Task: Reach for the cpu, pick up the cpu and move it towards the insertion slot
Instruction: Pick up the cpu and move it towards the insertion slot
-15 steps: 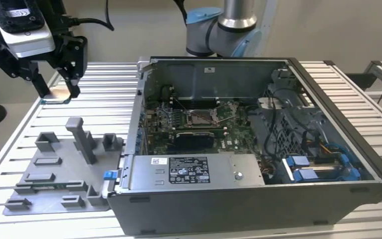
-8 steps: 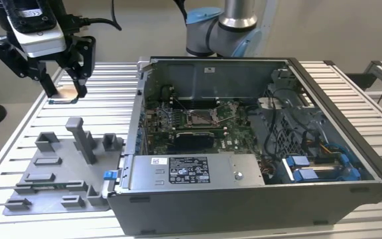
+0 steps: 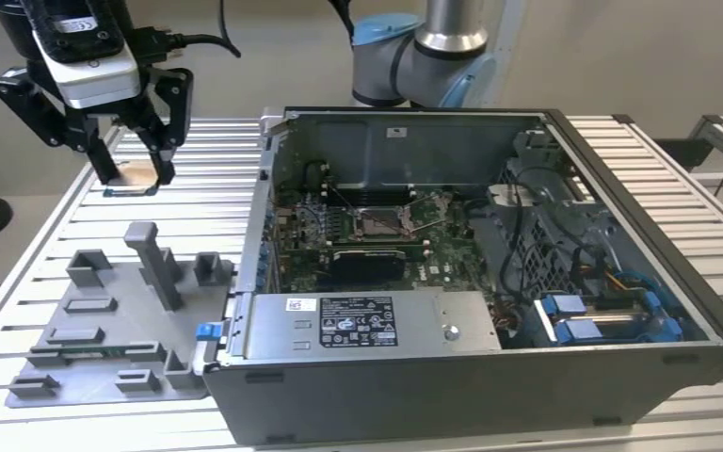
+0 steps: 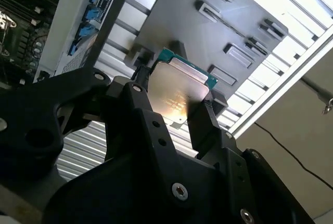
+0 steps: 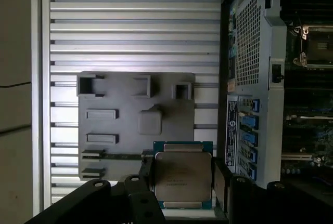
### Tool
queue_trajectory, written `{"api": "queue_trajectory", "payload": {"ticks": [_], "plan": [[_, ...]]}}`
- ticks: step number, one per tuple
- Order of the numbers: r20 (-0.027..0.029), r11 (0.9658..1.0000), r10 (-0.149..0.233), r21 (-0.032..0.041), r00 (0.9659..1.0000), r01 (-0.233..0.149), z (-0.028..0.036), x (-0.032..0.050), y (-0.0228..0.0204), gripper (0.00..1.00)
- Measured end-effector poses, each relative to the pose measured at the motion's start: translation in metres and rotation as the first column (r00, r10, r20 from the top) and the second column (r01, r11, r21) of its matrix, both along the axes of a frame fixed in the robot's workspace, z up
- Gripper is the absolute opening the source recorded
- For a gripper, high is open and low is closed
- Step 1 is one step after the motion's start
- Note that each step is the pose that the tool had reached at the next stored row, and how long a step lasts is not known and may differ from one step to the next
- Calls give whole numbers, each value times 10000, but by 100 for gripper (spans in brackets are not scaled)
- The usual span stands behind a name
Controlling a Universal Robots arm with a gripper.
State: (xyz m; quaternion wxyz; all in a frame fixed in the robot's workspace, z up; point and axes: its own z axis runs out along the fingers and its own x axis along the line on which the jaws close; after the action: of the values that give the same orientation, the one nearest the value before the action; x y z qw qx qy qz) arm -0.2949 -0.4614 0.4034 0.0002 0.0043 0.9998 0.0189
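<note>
My gripper (image 3: 135,181) is shut on the cpu (image 3: 136,174), a flat square chip with a pale metal top and green rim. It hangs in the air above the slatted table, behind the grey fixture plate (image 3: 110,320) at the exterior view's left. In both wrist views the cpu (image 5: 182,180) (image 4: 174,91) sits clamped by its edges between the two black fingers (image 5: 221,182) (image 4: 205,109). The insertion slot (image 3: 380,221) (image 5: 312,47), a metal-framed socket with a dark centre, lies on the green motherboard inside the open computer case, well to the exterior view's right of the gripper.
The open computer case (image 3: 488,330) takes up the middle and right of the table, its near wall between gripper and socket. The fixture plate (image 5: 135,125) carries several grey blocks, a tall post (image 3: 154,264) and a thin green memory stick (image 3: 98,350). The arm's base (image 3: 431,56) stands behind the case.
</note>
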Motion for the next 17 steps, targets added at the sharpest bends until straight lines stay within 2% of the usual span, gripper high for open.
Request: {"api": "queue_trajectory", "payload": {"ticks": [17], "plan": [[0,10000,0,0,10000,0,0,217,0,0]]}}
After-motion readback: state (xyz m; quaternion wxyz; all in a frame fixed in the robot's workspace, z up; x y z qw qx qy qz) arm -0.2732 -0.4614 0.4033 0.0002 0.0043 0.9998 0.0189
